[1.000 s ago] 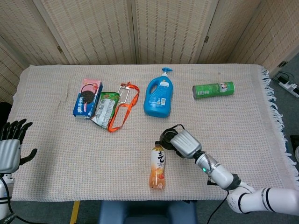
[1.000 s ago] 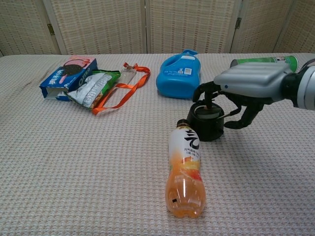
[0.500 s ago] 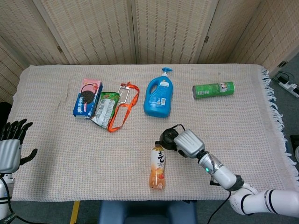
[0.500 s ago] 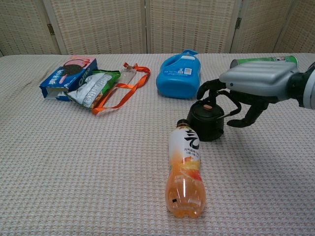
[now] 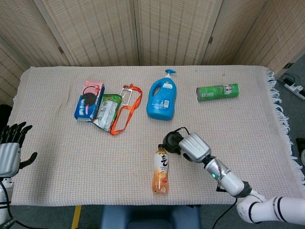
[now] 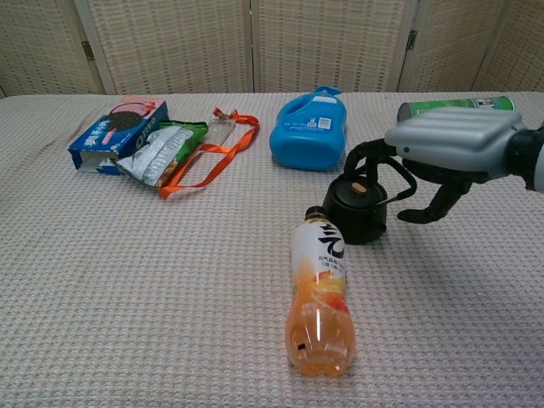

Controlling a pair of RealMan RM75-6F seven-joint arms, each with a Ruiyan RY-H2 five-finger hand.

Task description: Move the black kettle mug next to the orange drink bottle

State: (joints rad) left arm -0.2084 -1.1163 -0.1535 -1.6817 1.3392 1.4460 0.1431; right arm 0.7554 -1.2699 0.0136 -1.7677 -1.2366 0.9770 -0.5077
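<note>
The black kettle mug stands upright on the cloth, just beyond the cap end of the orange drink bottle, which lies on its side. My right hand hovers at the mug's right side. Its fingers arch over the lid with a gap, and it holds nothing. My left hand stays at the table's left edge with its fingers spread and empty; the chest view does not show it.
A blue detergent bottle lies just behind the mug. A green can lies at the back right. A cookie box, a snack bag and an orange lanyard sit at the back left.
My right hand has drawn back to the right and lifted off the mug, so the lid now shows. The mug and the bottle have stayed put.
</note>
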